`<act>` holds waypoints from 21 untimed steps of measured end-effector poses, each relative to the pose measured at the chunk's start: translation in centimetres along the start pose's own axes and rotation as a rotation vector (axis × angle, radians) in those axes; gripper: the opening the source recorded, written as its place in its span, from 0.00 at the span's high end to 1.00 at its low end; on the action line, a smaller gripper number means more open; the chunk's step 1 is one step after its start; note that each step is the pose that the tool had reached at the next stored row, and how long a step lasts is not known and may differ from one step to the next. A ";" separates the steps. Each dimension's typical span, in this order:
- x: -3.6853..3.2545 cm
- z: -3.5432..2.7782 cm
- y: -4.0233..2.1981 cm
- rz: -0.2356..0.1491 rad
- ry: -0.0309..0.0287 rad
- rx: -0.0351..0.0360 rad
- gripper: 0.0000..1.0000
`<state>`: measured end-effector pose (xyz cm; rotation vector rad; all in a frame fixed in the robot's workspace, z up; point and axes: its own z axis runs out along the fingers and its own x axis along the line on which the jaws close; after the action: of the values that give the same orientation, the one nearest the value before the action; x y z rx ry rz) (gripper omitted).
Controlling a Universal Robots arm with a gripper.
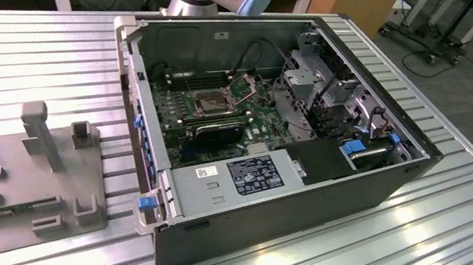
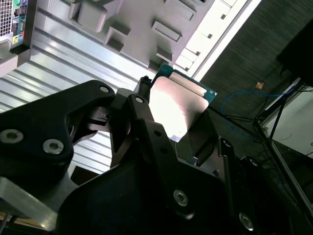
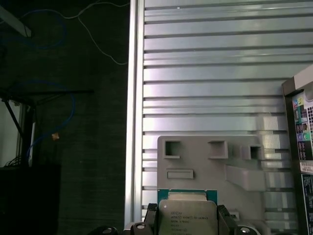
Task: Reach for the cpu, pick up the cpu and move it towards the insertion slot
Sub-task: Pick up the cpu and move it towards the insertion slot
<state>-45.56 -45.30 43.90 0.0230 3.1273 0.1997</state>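
First wrist view: gripper (image 3: 187, 224) jaws pinch the cpu (image 3: 187, 211) by opposite edges, grey fixture (image 3: 205, 171) behind. Exterior view: the insertion slot (image 1: 210, 103) lies near mid-frame inside the open computer case (image 1: 319, 210).

In the exterior view, the square dark insertion slot (image 1: 206, 102) lies open from above. The black case's grey side wall (image 1: 135, 83) hems it on the exterior view's left, looping black cables (image 1: 249, 58) at its upper right, and a silvery drive cage (image 1: 304, 83) on the right. Bare ribbed metal table (image 1: 53, 51) separates the case from the grey plastic fixture (image 1: 19, 192) with upright posts at lower left. In the first wrist view, the gripper (image 3: 187, 211), clamped on the silvery square cpu (image 3: 188, 218), hangs clear above that fixture.
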 end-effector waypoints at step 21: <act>-0.02 -2.59 0.33 0.000 0.0003 -0.0116 0.45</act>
<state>-45.56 -45.30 46.52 0.0230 3.1263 0.2179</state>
